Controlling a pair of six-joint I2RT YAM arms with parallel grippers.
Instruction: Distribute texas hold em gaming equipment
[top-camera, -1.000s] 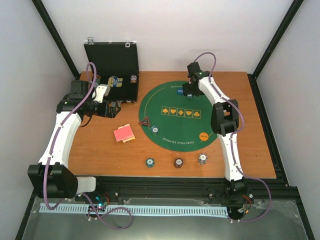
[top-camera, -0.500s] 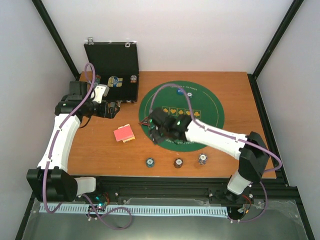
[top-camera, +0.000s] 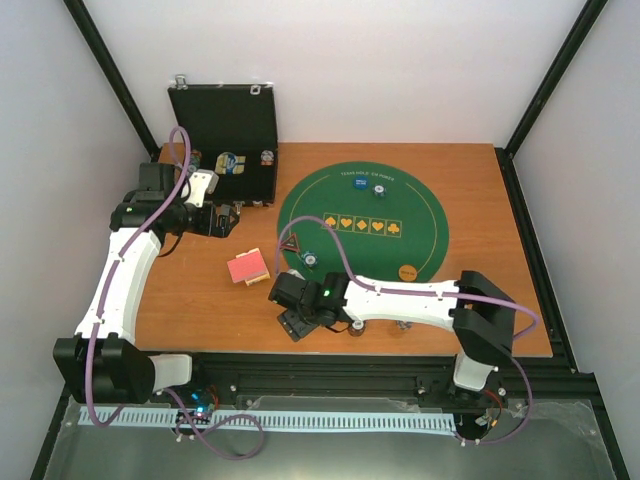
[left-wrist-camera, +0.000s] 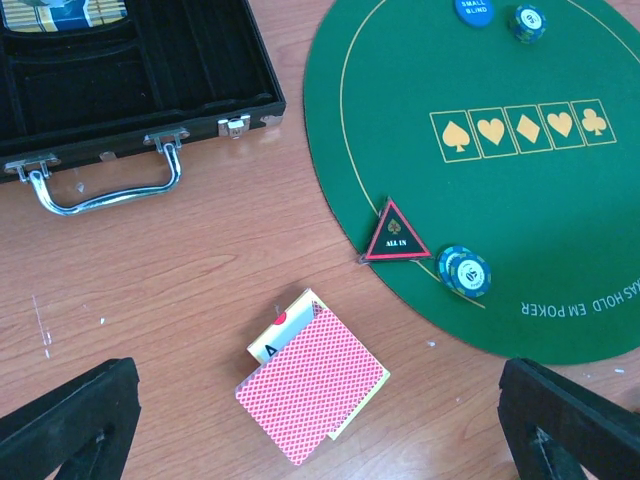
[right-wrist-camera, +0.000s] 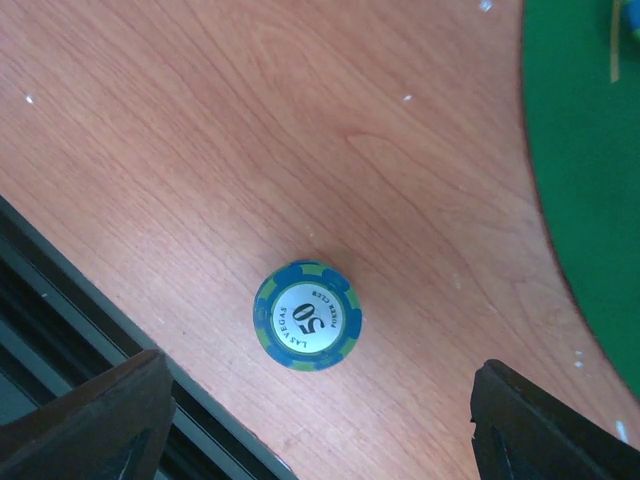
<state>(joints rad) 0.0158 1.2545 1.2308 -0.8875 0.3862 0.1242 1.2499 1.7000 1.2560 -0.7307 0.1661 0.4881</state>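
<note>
Two chips (left-wrist-camera: 463, 271) sit on the mat (left-wrist-camera: 400, 80); cards (left-wrist-camera: 312, 385) lie undealt. My right gripper (right-wrist-camera: 318, 370) hangs spread over a near-edge chip (right-wrist-camera: 307, 316); my left gripper (left-wrist-camera: 318, 375) gapes empty.

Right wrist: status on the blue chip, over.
Right claw open, over blue 50 chip, not gripping. Left claw open, empty, above red-backed cards. Nothing blocking the chip.
</note>
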